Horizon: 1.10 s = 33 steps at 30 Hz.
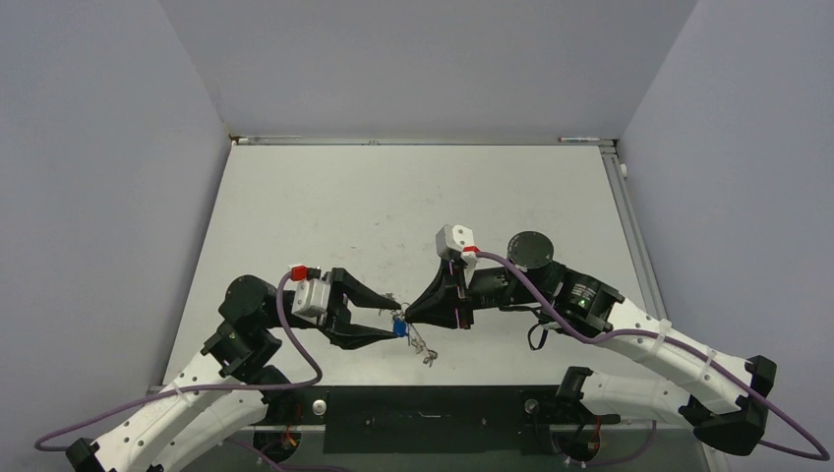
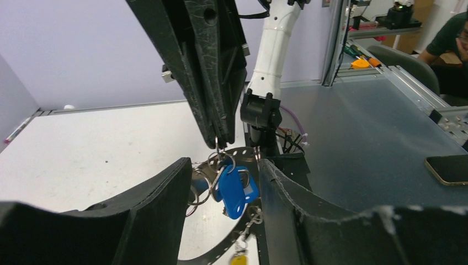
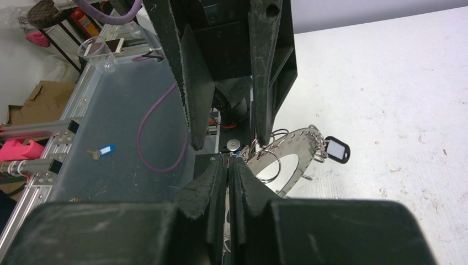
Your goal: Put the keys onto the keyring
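**Bracketing blue key [image 2: 234,193] under pinched keyring [image 3: 295,138]**

Left gripper [image 2: 225,168]: jaws apart, one finger on each side of the blue key's head. One finger looks to touch it. The other side shows a gap crowded with small rings [image 2: 201,185]. No grip judged yet.

Right gripper [image 3: 228,165]: jaws together, clamped on the keyring's upper edge as best judged, just above the blue key.

The keyring hangs from that pinch over the table [image 1: 393,206], between the two arms. A yellow key [image 2: 238,259] dangles at its low end and a black tag [image 3: 336,149] shows just past its rim.

Risks:
- If the jaws shut on rings as well as the head, the key may twist or jam.
- A tug against the right pinch could slip the thin hoop free and drop the whole bunch. The cause would be clutter and a tiny hold.

Orientation:
- Blue key: the head's long axis runs near vertical in the left wrist view, slightly tipped, with its flat face to that camera. The blade is hidden, so I cannot tell which way it points.
- Keyring: stands on edge, roughly upright, its arc sweeping down from the pinch.
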{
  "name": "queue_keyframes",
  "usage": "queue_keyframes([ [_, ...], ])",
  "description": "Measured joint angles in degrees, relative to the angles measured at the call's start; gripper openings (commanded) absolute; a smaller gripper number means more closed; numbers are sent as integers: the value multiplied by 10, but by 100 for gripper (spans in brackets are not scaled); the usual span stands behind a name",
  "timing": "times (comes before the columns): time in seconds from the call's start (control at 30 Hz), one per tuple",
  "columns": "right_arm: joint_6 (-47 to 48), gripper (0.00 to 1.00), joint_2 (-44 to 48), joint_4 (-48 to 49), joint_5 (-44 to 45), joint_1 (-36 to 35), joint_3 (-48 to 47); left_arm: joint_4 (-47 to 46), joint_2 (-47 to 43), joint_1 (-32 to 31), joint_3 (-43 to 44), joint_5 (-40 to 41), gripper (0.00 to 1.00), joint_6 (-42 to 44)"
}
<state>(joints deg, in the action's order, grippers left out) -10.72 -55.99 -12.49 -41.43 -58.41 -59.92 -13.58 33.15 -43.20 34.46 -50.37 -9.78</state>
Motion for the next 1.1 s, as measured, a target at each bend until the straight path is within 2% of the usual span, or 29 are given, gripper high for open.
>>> queue_keyframes([
  [0.3,-3,5,0,10,-4,0,-3,-4,27,-2,0,-8,31,-7],
  [0.5,-5,5,0,22,-4,0,-4,-13,30,-3,0,-9,9,-17],
  [0.6,-6,5,1,27,-3,1,-4,-13,30,-3,0,-9,1,-21],
  [1.1,-20,5,26,30,23,3,-2,-17,30,-3,0,1,0,-18],
])
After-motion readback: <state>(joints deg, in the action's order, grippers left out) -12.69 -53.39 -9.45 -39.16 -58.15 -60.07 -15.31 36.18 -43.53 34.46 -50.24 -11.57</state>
